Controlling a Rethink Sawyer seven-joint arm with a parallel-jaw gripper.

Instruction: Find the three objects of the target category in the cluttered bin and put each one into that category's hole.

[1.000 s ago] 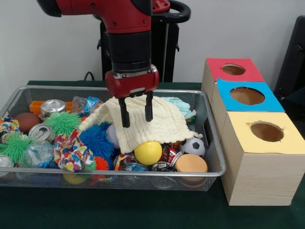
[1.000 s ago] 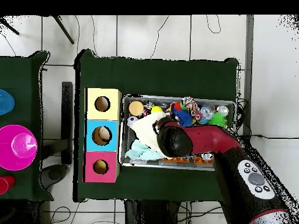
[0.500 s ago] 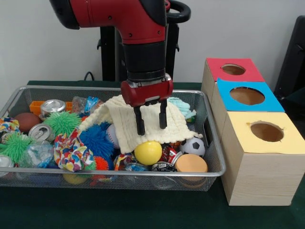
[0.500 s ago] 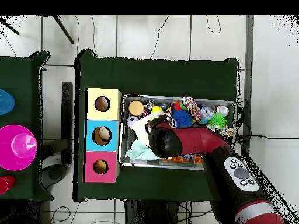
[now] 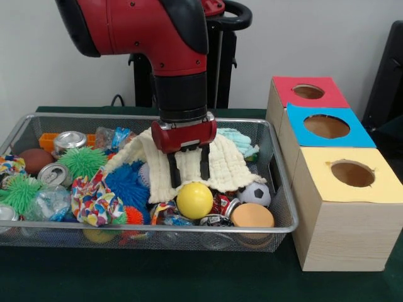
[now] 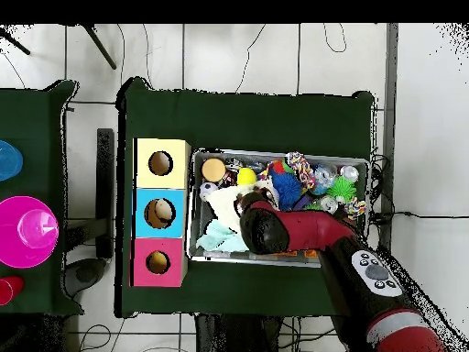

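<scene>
Bin [image 5: 280, 189]: one silver wire-mesh basket on green bench [image 5: 189, 277], crammed. Three wooden boxes just right of bin in front view, each one round cut-out: red hole [image 5: 308, 91] farthest, blue [image 5: 326, 126] middle, yellow [image 5: 352, 173] nearest. My tool [image 5: 189, 168] over bin's middle, two dark fingers spread apart, straddling ribbed cream cloth [image 5: 223, 165], gripping nothing. Smooth yellow ball [image 5: 194, 200] just in front of tool. Two silver cans [image 5: 69, 141] at bin's left. Fuzzy blue ball [image 5: 128, 184], small soccer ball [image 5: 255, 194].
</scene>
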